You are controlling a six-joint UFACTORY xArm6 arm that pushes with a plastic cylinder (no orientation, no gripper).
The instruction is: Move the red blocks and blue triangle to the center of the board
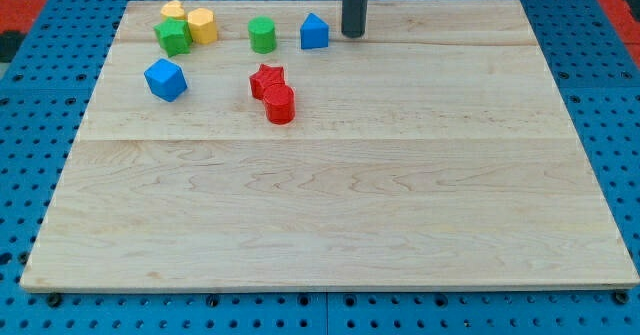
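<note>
Camera view is showing my tip [353, 33] sitting near the board's [400, 225] top edge, just right of the blue triangle [314, 32], seemingly placed to shove it leftward or around (no jaws exist, so nothing is being gripped); the red star [266, 79] and red cylinder [280, 105] are touching each other, lying above and left of centre. Counting: two red, two blue including a blue cube [165, 79], two green [173, 37] [262, 35], two yellow [201, 24] [173, 10], clustering at the top left.
</note>
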